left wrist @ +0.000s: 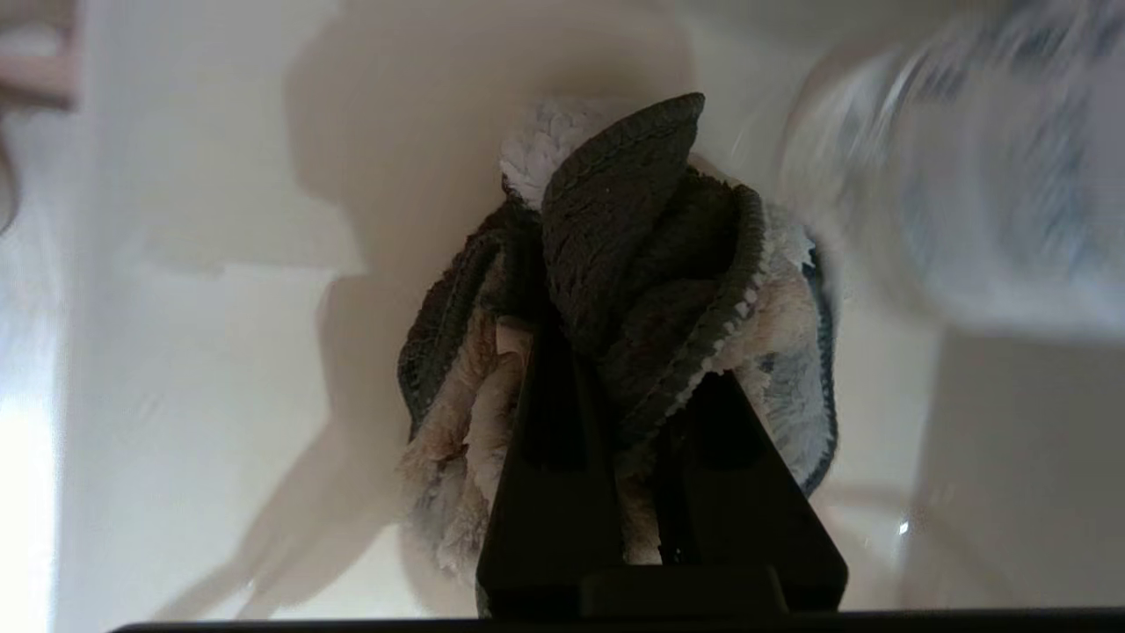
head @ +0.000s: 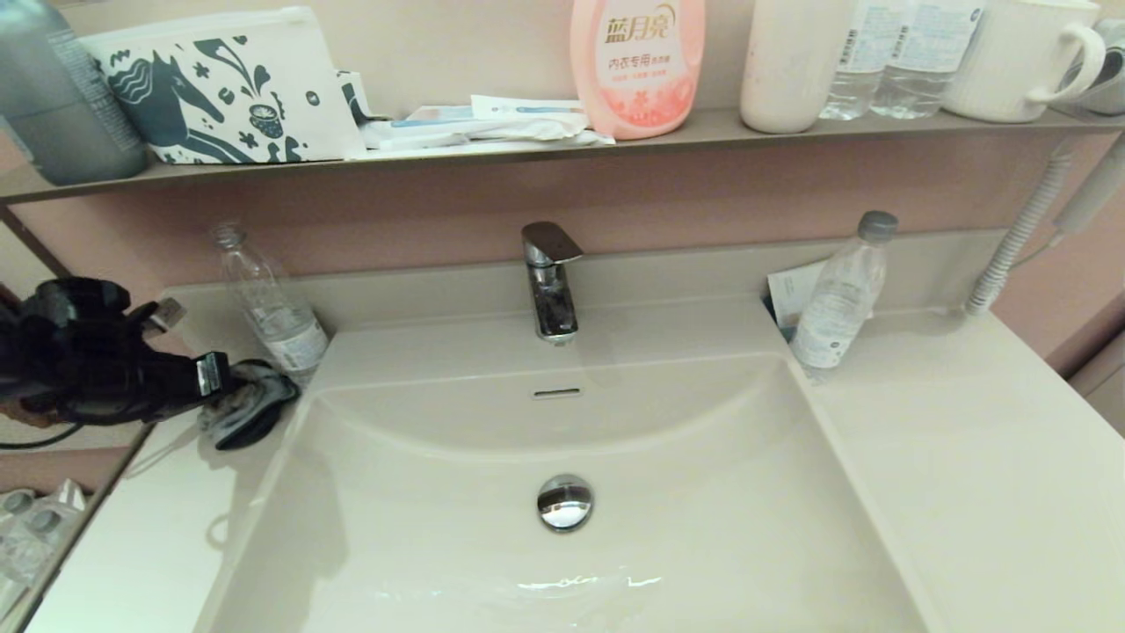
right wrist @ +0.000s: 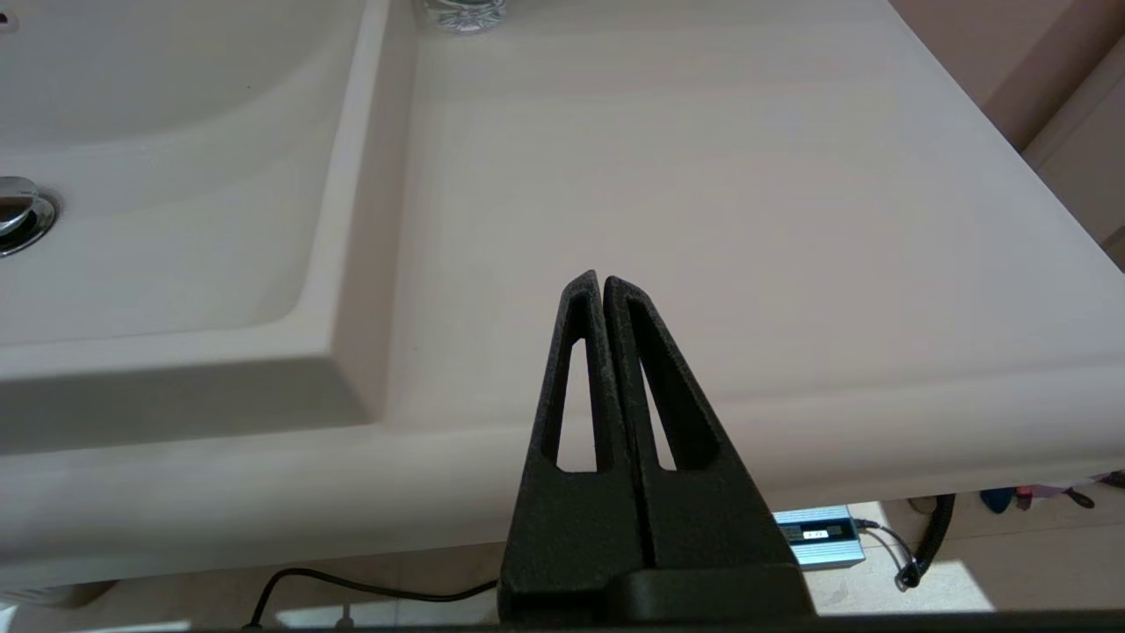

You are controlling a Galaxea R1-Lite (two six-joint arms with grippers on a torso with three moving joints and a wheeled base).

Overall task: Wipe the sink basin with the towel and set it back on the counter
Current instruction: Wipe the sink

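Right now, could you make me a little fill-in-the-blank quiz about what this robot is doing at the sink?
1. The left gripper is shut on the ____.
2. The right gripper hangs over the counter, fingers shut and holding ____.
3. The towel is beside the sink basin, next to a clear plastic ____.
4. The chrome drain plug sits in the basin, in front of the ____.

Missing words: towel; nothing; bottle; faucet
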